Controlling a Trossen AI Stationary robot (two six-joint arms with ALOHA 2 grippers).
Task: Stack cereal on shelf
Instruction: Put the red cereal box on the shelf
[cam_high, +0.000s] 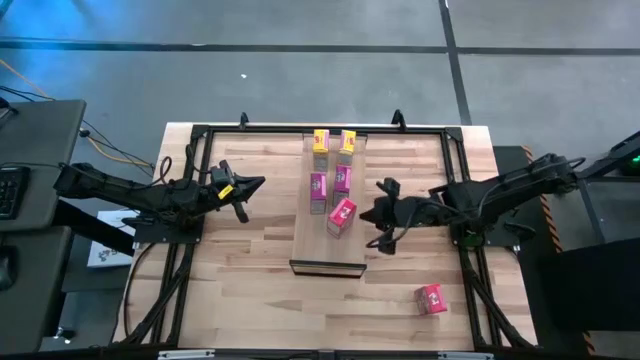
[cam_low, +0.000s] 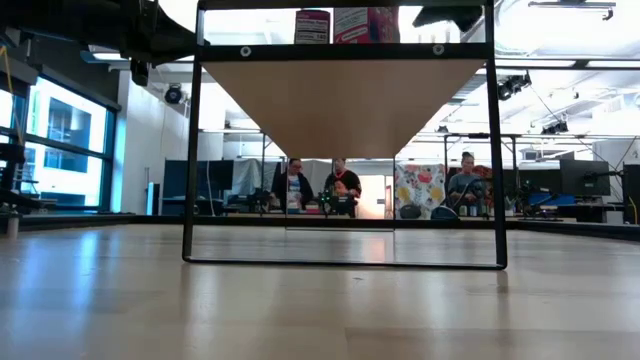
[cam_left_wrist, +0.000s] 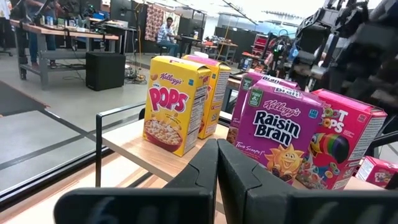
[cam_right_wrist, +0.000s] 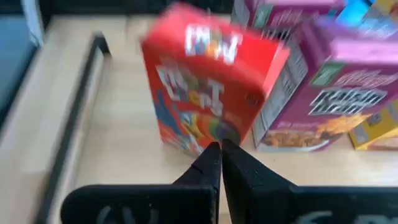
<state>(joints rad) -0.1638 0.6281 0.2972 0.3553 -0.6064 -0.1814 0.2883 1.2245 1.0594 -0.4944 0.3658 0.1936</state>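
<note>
- From above, you see the long pale-wood shelf board with its dark front edge (cam_high: 328, 266) lying down the middle of the butcher-block table (cam_high: 250, 280). Five small cereal boxes stand on its far half: two yellow boxes (cam_high: 320, 141) side by side at the far end, two magenta boxes (cam_high: 318, 192) just nearer, and one red box (cam_high: 341, 216) nearest, set askew.
- A second red box (cam_high: 431, 298) lies on the table at the near right, well apart from the shelf.
- Your right gripper (cam_high: 366, 216) sits just right of the askew red box; your left gripper (cam_high: 258, 184) waits left of the shelf, apart from it.
- At table height, you look under the raised shelf (cam_low: 340, 100), held in a black metal frame (cam_low: 190, 150). Two box bottoms (cam_low: 312, 27) show above its edge, and people (cam_low: 340, 185) sit at benches far behind.
- Through the left wrist, your fingers (cam_left_wrist: 205, 171) are pressed together, holding nothing. Beyond them stand a yellow Pops box (cam_left_wrist: 175, 102), a magenta Raisin Bran box (cam_left_wrist: 280, 137) and the red box (cam_left_wrist: 345, 146), with the other arm (cam_left_wrist: 354, 43) above them.
- Through the right wrist, your fingertips (cam_right_wrist: 208, 168) are also closed together with nothing between them, right in front of the blurred red box (cam_right_wrist: 208, 102); a magenta Raisin Bran box (cam_right_wrist: 339, 102) stands beside it on the shelf.
</note>
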